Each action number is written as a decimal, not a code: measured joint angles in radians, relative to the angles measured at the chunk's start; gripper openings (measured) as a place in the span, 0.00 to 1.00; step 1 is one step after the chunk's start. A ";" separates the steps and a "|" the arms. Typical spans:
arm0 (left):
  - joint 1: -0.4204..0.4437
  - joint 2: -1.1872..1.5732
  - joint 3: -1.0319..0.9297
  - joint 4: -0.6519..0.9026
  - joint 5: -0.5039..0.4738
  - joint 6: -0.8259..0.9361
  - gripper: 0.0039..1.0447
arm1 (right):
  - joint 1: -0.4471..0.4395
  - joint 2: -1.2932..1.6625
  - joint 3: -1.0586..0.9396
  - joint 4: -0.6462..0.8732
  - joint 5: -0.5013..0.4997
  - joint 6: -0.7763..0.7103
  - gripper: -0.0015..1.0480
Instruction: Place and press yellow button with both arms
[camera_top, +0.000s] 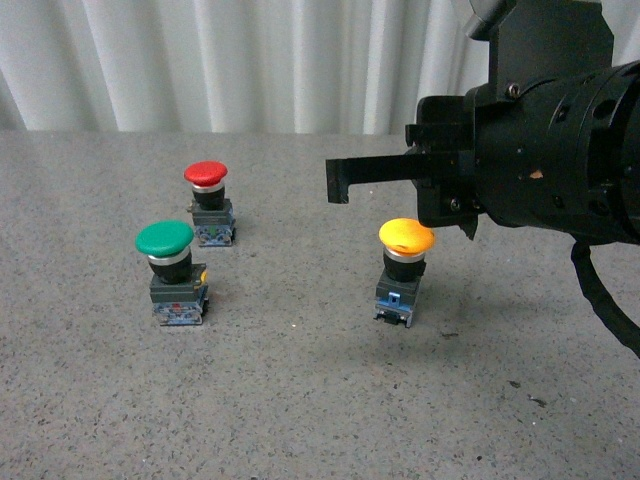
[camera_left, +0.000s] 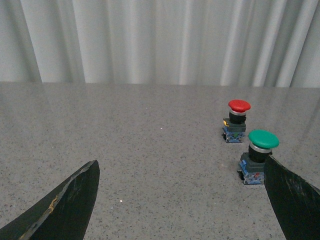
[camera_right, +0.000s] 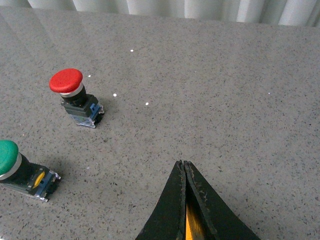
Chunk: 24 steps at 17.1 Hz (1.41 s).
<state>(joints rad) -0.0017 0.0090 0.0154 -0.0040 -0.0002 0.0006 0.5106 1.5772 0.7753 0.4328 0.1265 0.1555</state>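
Note:
The yellow button (camera_top: 406, 236) stands upright on the grey table, with its yellow cap above a silver collar and a blue-grey base. My right gripper (camera_top: 338, 184) is shut with nothing in it. It hovers just above and in front of the cap, and its flat fingers reach past the cap to the left. In the right wrist view the shut right gripper (camera_right: 183, 164) hides the yellow button (camera_right: 191, 228) except for a thin sliver. My left gripper (camera_left: 181, 161) is open over bare table, apart from every button, and is not in the front view.
A green-capped button (camera_top: 165, 240) (camera_left: 263, 140) and a red-capped button (camera_top: 206, 173) (camera_left: 239, 106) stand left of the yellow one. The green one is close by my left gripper's right finger (camera_left: 292, 197). White curtains hang behind the speckled table (camera_top: 300, 400).

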 joint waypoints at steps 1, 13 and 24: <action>0.000 0.000 0.000 0.000 0.000 0.000 0.94 | 0.000 0.012 -0.001 0.002 0.001 0.003 0.02; 0.000 0.000 0.000 0.000 0.000 0.000 0.94 | -0.021 0.090 -0.004 0.009 -0.007 0.031 0.02; 0.000 0.000 0.000 0.000 0.000 0.000 0.94 | -0.049 0.095 0.017 -0.040 -0.017 0.054 0.02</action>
<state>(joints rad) -0.0017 0.0093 0.0154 -0.0040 -0.0002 0.0006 0.4618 1.6726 0.7921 0.3923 0.1093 0.2092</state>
